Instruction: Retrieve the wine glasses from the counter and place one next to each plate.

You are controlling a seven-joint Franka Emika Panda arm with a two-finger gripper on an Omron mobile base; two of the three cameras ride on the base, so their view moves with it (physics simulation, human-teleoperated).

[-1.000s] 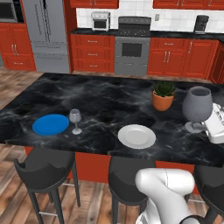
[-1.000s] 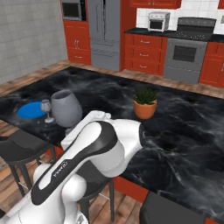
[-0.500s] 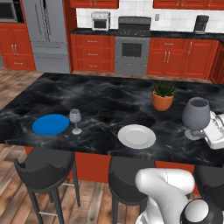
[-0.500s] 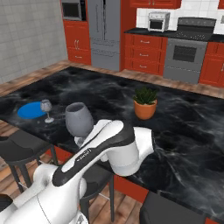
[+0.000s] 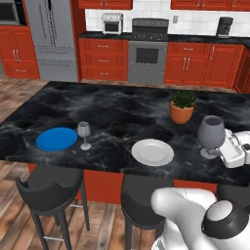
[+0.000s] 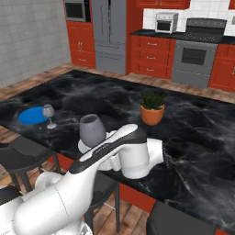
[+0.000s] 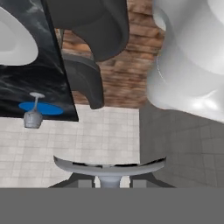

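My gripper point(image 5: 216, 150) is shut on the stem of a smoky-grey wine glass point(image 5: 211, 132), held upright at the island's near edge, right of the white plate point(image 5: 153, 152). Its foot is at or just above the marble; I cannot tell which. In the right base view this glass point(image 6: 92, 130) rises just behind my forearm. In the hand view its round foot point(image 7: 109, 165) sits above my gripper point(image 7: 109, 183). A second wine glass point(image 5: 84, 135) stands just right of the blue plate point(image 5: 56, 139). The counter point(image 5: 146, 37) runs along the back wall.
A potted plant point(image 5: 182, 106) stands on the black marble island point(image 5: 112, 105) behind the held glass. Dark stools point(image 5: 49, 183) line the island's near side. A stove point(image 5: 147, 53) and a fridge point(image 5: 51, 39) stand along the back wall.
The held wine glass has come down and a little left, toward the white plate. The other glass and both plates have stayed put.
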